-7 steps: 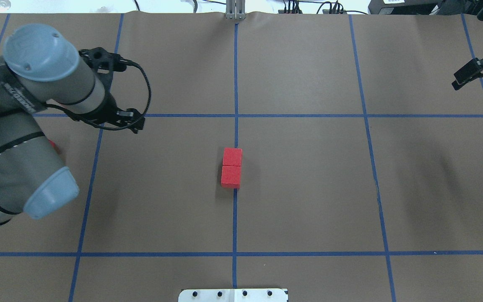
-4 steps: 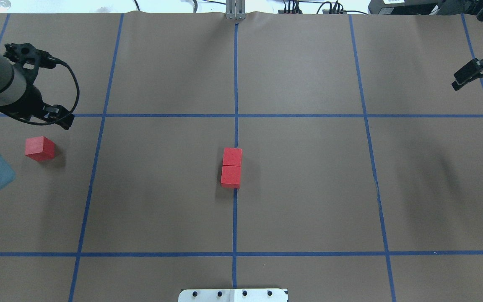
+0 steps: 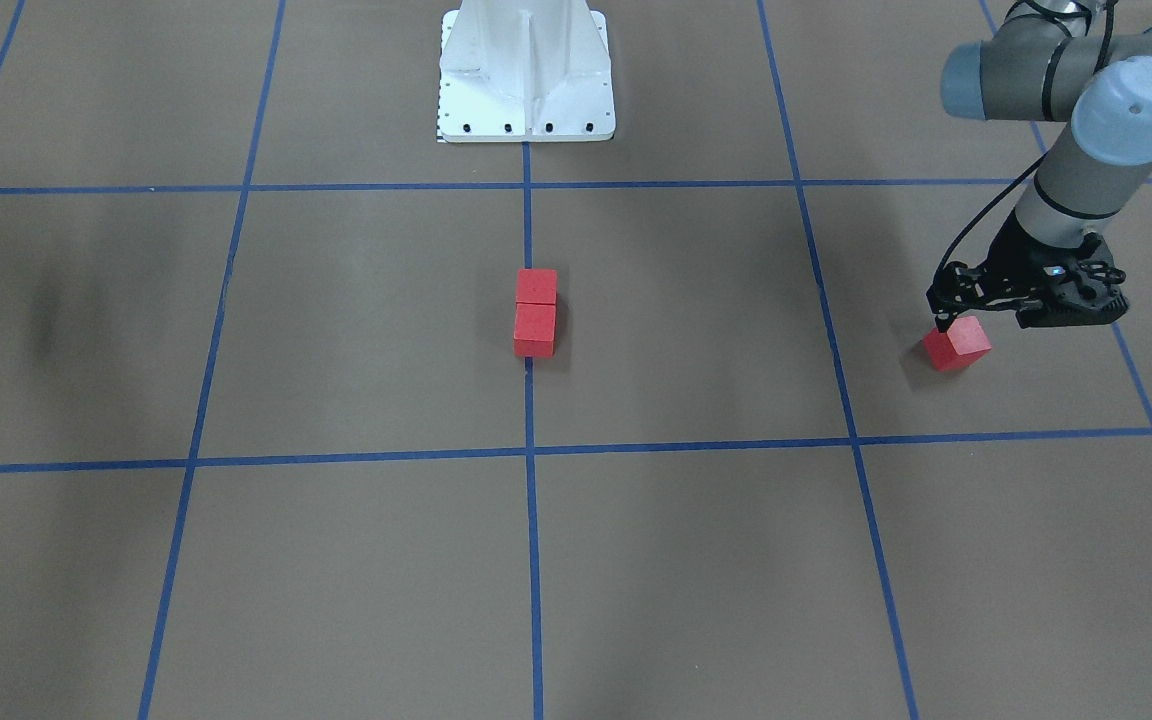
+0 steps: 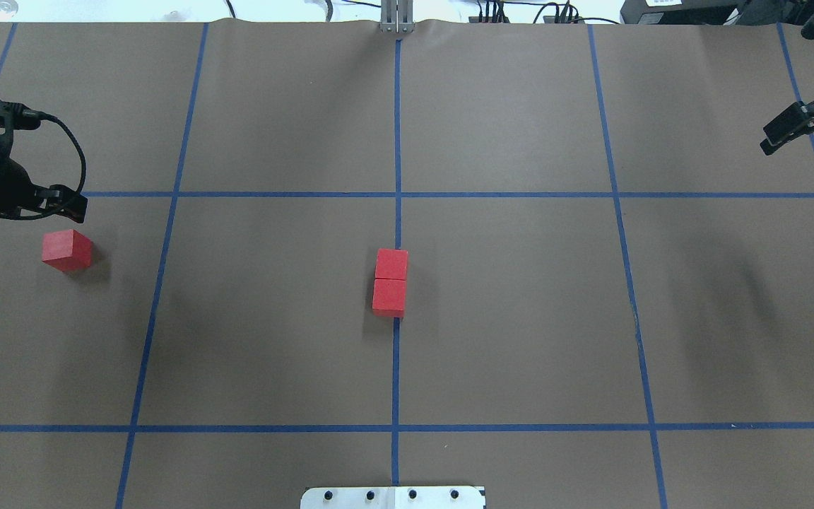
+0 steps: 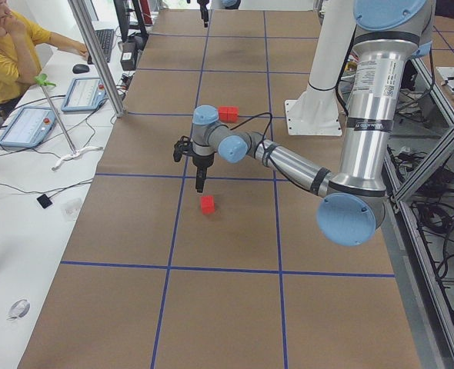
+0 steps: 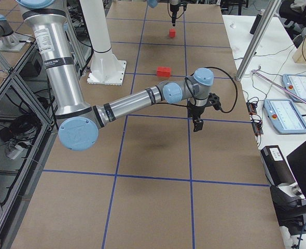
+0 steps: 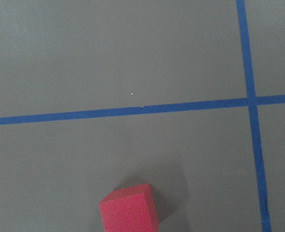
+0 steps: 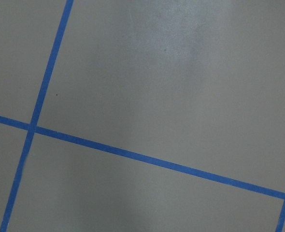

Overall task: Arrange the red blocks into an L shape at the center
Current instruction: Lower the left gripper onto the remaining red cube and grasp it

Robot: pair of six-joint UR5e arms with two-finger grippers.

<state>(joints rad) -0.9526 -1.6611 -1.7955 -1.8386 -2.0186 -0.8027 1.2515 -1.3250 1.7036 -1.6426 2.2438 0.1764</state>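
Two red blocks (image 4: 391, 264) (image 4: 388, 297) lie touching in a straight line on the central blue tape line (image 4: 396, 367); they also show in the front view (image 3: 537, 286) (image 3: 534, 331). The third red block (image 4: 66, 249) sits alone far to the left, also seen in the front view (image 3: 957, 343) and low in the left wrist view (image 7: 129, 210). My left gripper (image 4: 73, 203) hangs just beyond that block, above it, fingers open and empty. My right gripper (image 4: 771, 143) is far right at the back, fingers open and empty.
The white robot base plate (image 4: 393, 497) sits at the near table edge on the centre line. A metal post (image 4: 397, 18) stands at the far edge. An operator (image 5: 4, 46) and tablets are at a side desk.
My left arm has swung left from beside the centre square to the far left, uncovering the lone red block. The blocks and the right arm have not moved.
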